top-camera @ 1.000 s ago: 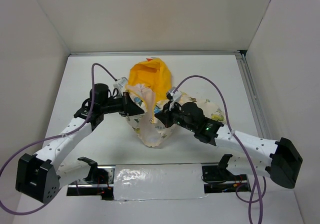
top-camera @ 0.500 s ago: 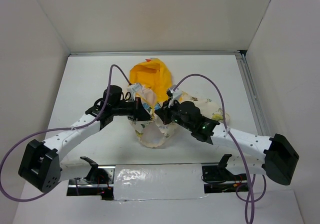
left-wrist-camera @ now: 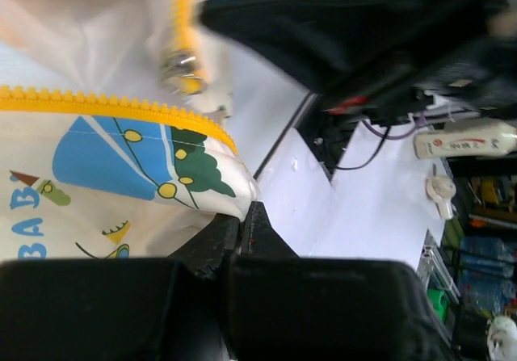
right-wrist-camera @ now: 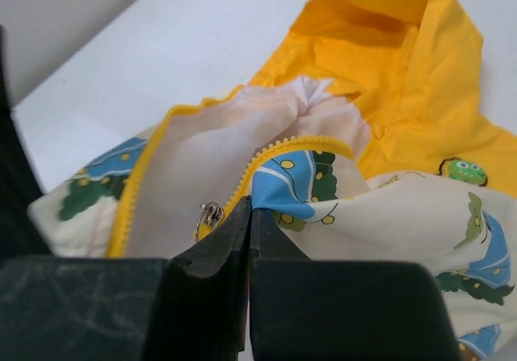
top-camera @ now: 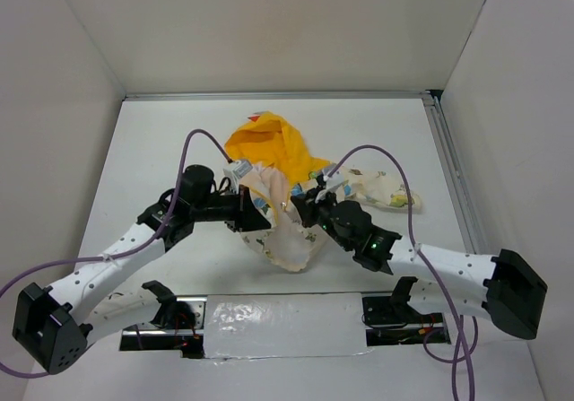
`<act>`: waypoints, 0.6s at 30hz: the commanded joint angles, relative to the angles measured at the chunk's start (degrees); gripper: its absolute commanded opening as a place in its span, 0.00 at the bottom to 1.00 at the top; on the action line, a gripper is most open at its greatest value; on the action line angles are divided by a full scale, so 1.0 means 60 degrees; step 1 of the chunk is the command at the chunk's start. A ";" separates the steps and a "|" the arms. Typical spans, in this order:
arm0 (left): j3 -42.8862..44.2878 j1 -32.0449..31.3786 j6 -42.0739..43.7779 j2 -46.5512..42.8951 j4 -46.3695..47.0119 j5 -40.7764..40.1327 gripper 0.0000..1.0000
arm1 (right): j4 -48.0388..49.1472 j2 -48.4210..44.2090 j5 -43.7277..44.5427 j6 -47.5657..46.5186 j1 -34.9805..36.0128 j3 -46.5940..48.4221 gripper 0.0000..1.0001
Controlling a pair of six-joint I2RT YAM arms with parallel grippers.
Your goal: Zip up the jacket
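The jacket [top-camera: 285,239] lies bunched at the table's middle, cream with a cartoon print, its yellow hood [top-camera: 269,145] toward the back. Both grippers hold it up by its front edges. My left gripper [top-camera: 262,224] is shut on the printed fabric by the yellow zipper teeth [left-wrist-camera: 97,107]; its fingertips [left-wrist-camera: 246,216] pinch the hem. My right gripper [top-camera: 296,205] is shut on the other front edge [right-wrist-camera: 283,179] beside the zipper teeth. The metal zipper slider [right-wrist-camera: 210,214] hangs just left of the right fingertips [right-wrist-camera: 249,209]; it also shows in the left wrist view [left-wrist-camera: 179,60].
A sleeve [top-camera: 381,188] trails to the right on the white table [top-camera: 152,150]. Purple cables [top-camera: 193,141] loop over both arms. A rail [top-camera: 453,168] runs along the right edge. White walls close in the table on three sides.
The left gripper has moved toward the near edge, dragging the jacket's front with it. The hood has spread wider and the sleeve now lies stretched out to the right.
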 commanded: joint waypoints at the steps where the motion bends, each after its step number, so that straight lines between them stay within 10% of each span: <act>1: 0.0741 0.0188 0.0129 0.0084 -0.0346 -0.0791 0.00 | 0.1675 -0.1034 -0.0221 -0.0812 -0.0033 -0.0137 0.00; 18: 0.3394 0.1038 0.0275 0.2106 0.1367 0.1155 0.00 | 0.0693 -0.2603 -0.3840 -0.1970 -0.1453 0.0156 0.00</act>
